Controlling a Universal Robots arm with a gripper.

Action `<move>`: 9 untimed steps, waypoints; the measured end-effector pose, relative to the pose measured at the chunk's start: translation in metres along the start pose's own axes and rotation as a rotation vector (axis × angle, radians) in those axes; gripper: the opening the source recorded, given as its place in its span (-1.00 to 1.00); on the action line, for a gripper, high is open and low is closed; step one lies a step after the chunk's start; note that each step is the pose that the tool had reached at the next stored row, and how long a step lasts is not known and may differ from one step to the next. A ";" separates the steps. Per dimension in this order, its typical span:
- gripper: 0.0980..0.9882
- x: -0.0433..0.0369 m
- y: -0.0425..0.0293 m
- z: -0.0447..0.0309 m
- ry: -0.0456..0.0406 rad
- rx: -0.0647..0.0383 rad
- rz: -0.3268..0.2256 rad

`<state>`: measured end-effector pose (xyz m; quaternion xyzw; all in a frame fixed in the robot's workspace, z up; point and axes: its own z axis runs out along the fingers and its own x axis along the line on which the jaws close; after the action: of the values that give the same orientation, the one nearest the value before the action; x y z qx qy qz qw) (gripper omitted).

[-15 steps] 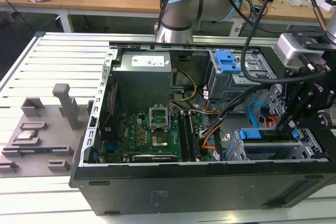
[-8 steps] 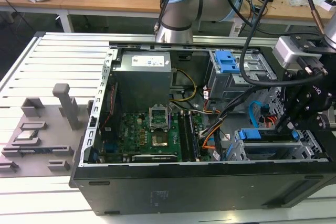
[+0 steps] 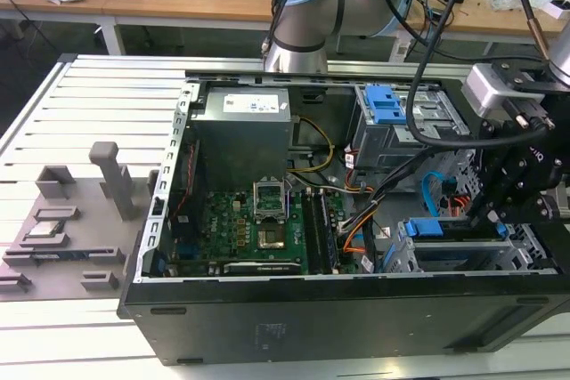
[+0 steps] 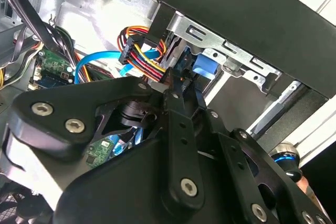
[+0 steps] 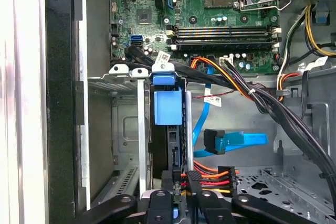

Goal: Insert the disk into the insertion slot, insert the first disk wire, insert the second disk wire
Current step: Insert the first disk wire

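Observation:
The disk (image 5: 168, 109), in its bright blue frame, sits edge-on inside the insertion slot (image 5: 125, 129), a silver sheet-metal cage by the case's front wall; in the exterior view the disk (image 3: 424, 229) is in the near right corner of the case. My gripper (image 5: 184, 182) is shut on a black plug with red, orange and yellow wires (image 5: 215, 177), held at the disk's rear edge. In the second wrist view the fingertips (image 4: 169, 88) pinch that plug (image 4: 137, 51) next to the blue frame (image 4: 202, 69). A flat blue data cable (image 5: 233, 141) with a black plug lies loose beside the disk.
The open black tower case (image 3: 338, 318) lies on a slatted white table. A motherboard (image 3: 258, 229), a grey power supply (image 3: 245, 126) and a grey drive bay with blue latches (image 3: 389, 106) fill it. Thick black cable bundles (image 5: 273, 108) cross beside the slot. Grey fixtures (image 3: 67, 220) stand at the exterior view's left.

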<state>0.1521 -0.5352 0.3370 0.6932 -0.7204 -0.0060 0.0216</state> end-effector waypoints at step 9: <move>-0.70 -0.0038 0.0015 -0.0341 -0.0001 0.000 0.000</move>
<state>0.1521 -0.5306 0.3710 0.6932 -0.7204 -0.0060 0.0216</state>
